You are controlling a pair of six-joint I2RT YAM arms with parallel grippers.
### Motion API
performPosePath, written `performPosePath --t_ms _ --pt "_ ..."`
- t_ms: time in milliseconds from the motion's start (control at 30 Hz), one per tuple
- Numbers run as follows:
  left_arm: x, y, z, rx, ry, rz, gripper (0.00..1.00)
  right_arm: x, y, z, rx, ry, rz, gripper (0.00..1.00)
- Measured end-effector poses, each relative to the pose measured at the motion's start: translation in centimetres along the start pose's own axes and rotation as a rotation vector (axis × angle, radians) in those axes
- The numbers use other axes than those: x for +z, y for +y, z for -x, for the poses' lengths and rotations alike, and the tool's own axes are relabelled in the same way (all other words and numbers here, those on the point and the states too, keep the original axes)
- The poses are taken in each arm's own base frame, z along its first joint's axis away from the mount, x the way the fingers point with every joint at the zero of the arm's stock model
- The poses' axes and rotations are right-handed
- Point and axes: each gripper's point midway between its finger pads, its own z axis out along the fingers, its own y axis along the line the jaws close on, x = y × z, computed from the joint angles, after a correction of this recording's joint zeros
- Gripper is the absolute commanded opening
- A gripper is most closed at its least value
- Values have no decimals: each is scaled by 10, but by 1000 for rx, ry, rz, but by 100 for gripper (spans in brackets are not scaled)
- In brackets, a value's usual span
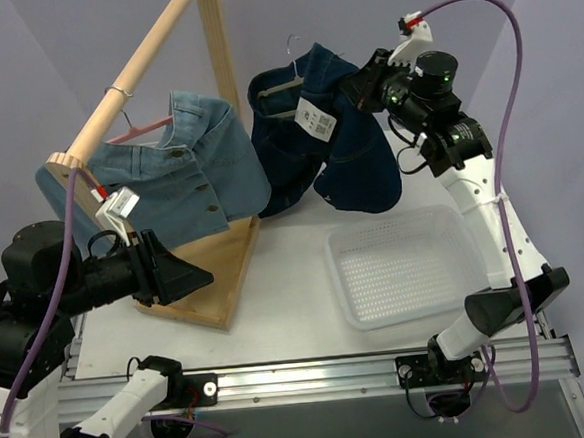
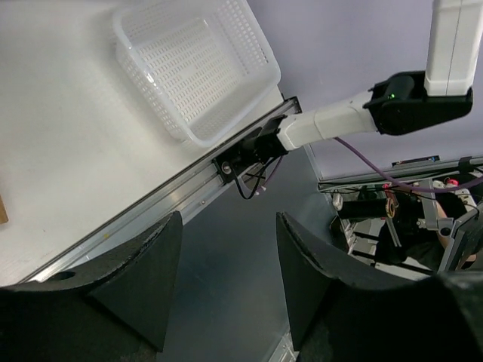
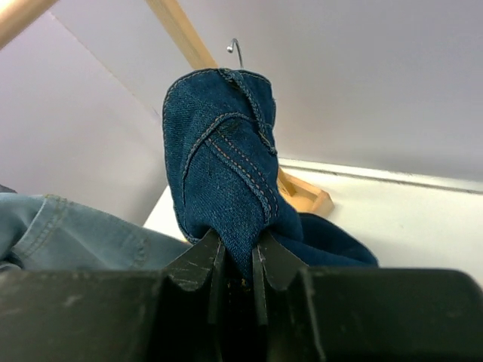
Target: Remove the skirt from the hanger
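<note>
One dark skirt [image 1: 352, 150] (in right gripper [image 3: 237, 244]), one pale skirt [image 1: 184, 181] — one basket [image 1: 406, 269]

left fingers [image 2: 143, 279] apart | white basket [image 2: 234, 105] on table [image 2: 60, 151], near rail [image 2: 151, 210]

The dark blue denim skirt [image 1: 331, 136] is woven cloth with raised stitching, its white tag [image 1: 317, 119] papery. The pale wooden rack [image 1: 149, 43] looks smooth and matt. The white perforated plastic basket [image 1: 406, 266] is faintly glossy; the thin hanger hook [image 3: 240, 51] is shiny metal.
</note>
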Motion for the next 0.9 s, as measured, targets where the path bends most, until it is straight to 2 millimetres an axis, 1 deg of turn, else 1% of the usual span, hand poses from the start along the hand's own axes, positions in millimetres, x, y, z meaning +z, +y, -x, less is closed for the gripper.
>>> performPosePath --t_ms 100,200,367,467,533,567,633,667,700,767,833,900 --pt "6 1 7 17 1 -4 59 -21 -16 -6 13 28 -43 0" --pt "9 3 14 37 -18 2 59 -37 -29 -22 30 75 -82 0" --pt "15 3 26 74 -47 3 57 -45 -40 -62 68 188 -101 0" --pt "26 3 37 104 -45 7 58 -48 -42 -80 93 247 -97 0" --pt "39 2 43 139 -30 11 58 -50 -39 -88 105 280 -86 0" --pt "47 0 43 158 -10 7 58 -51 -37 -91 110 292 -78 0" --pt "66 -6 40 202 32 6 59 -53 -32 -95 118 312 -60 0" --pt "72 -8 40 220 37 2 59 -53 -30 -97 120 321 -51 0" --pt "85 -13 34 243 71 -7 59 -54 -26 -100 122 332 -42 0" --pt "106 -15 30 267 104 4 59 -59 -19 -106 126 361 -23 0" --pt "121 -14 35 279 99 29 59 -67 -12 -109 130 383 -4 0" --pt "134 -14 46 294 79 55 58 -79 -4 -112 125 409 26 0"
